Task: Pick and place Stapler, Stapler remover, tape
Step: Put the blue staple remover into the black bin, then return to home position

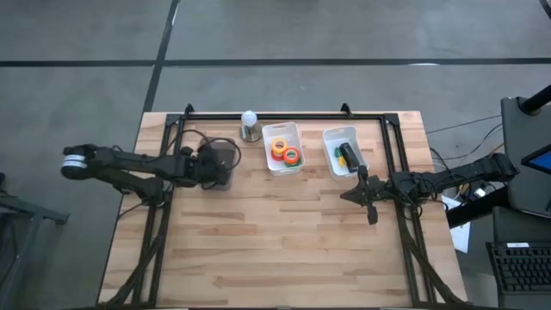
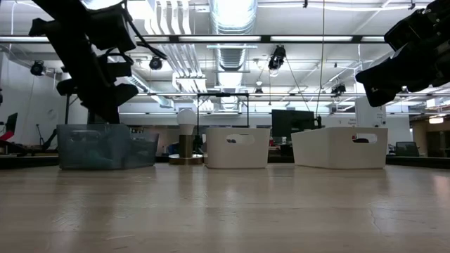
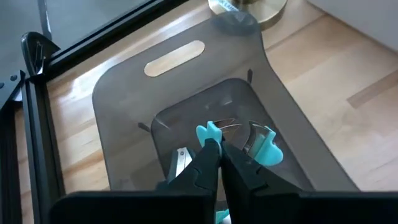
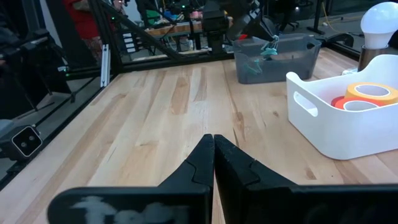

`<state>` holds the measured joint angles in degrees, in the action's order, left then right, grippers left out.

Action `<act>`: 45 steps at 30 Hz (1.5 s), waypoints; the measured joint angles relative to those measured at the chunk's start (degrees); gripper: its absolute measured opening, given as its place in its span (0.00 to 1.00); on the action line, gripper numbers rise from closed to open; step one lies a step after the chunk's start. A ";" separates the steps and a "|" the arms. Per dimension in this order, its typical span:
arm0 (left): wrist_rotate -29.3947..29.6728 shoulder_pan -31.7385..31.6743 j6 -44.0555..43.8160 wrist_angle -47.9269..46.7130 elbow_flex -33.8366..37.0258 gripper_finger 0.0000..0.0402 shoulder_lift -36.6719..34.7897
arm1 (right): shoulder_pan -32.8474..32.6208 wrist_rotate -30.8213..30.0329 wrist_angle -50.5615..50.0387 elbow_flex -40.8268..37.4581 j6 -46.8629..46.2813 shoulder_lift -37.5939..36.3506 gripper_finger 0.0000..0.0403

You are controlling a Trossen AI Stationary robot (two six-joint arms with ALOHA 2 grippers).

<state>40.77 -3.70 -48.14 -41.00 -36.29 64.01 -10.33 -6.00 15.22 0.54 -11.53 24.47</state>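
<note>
My left gripper (image 3: pixel 221 148) reaches slanting down over a grey see-through bin (image 1: pixel 222 162) at the table's far left. It is shut on a teal stapler remover (image 3: pixel 249 140), which also shows over the bin's rim in the right wrist view (image 4: pixel 270 47). More teal and metal pieces (image 3: pixel 180 160) lie on the bin's floor. Orange and red tape rolls (image 1: pixel 286 153) lie in the middle white bin (image 1: pixel 269 138). A dark stapler (image 1: pixel 348 157) lies in the right white bin (image 1: pixel 331 138). My right gripper (image 1: pixel 372 213) waits shut above the table, near that bin. My left gripper pinches one teal wing (image 3: pixel 209 132) of the stapler remover between its two fingertips, coming slanting down from the table's left side. The metal claws and the other teal wing (image 3: pixel 268 151) stick out beside the fingers. The remover hangs clear above the bin's floor.
A light bulb on a round base (image 1: pixel 250 125) stands between the grey bin and the middle white bin. A black frame rail (image 1: pixel 284 114) runs along the far edge and down both sides. Bare wood (image 1: pixel 275 241) fills the table's near half.
</note>
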 joint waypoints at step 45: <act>-28.94 9.92 37.39 43.22 0.02 0.01 2.16 | -0.01 0.00 0.24 0.00 0.49 0.00 0.02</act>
<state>11.84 6.22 -10.75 2.22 -36.27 66.17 -10.33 -6.00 15.46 0.54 -11.04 24.47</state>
